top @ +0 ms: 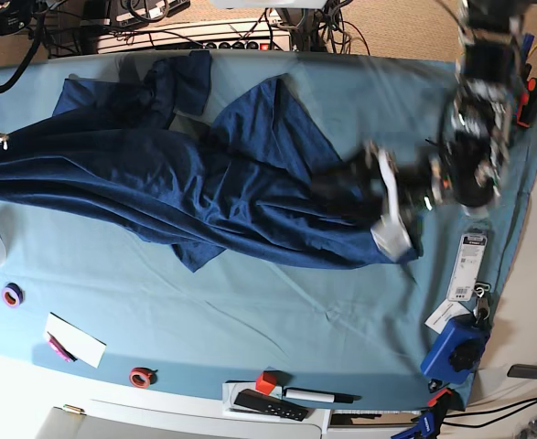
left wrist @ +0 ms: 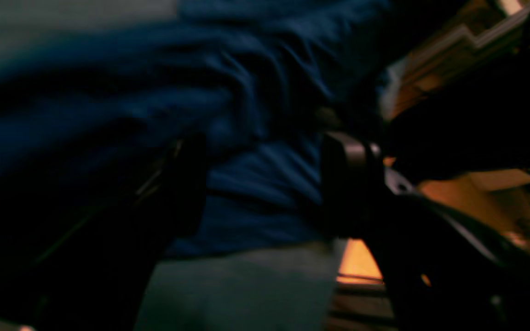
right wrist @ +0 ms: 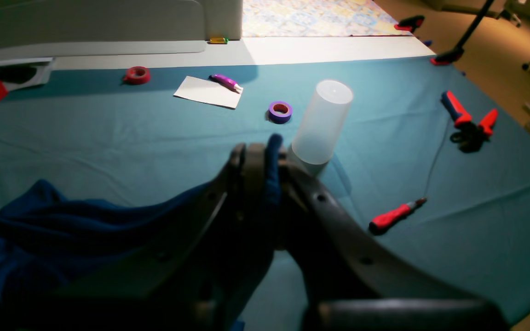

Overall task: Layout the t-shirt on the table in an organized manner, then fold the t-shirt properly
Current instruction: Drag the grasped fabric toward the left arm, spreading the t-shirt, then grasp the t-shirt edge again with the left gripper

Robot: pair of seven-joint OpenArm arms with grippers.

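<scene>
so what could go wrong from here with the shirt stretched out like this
1. The right tool is shut on a t-shirt edge close to the translucent cup; pulling further could tip it.
2. The open left tool sits over bunched fabric and could snag a fold.
3. The shirt lies twisted across the table, so folding now would trap creases.

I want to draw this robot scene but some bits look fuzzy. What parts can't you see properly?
- Left wrist view: all motion blur and dark; the left gripper fingers and t-shirt folds show only roughly.
- Base view: the left arm is smeared, so whether it touches the t-shirt is unclear.
- Base view: the right gripper is cut off at the picture's left edge.
- Right wrist view: the right gripper hides how much cloth it pinches.
- Base view: print on the packet is too small.
</scene>
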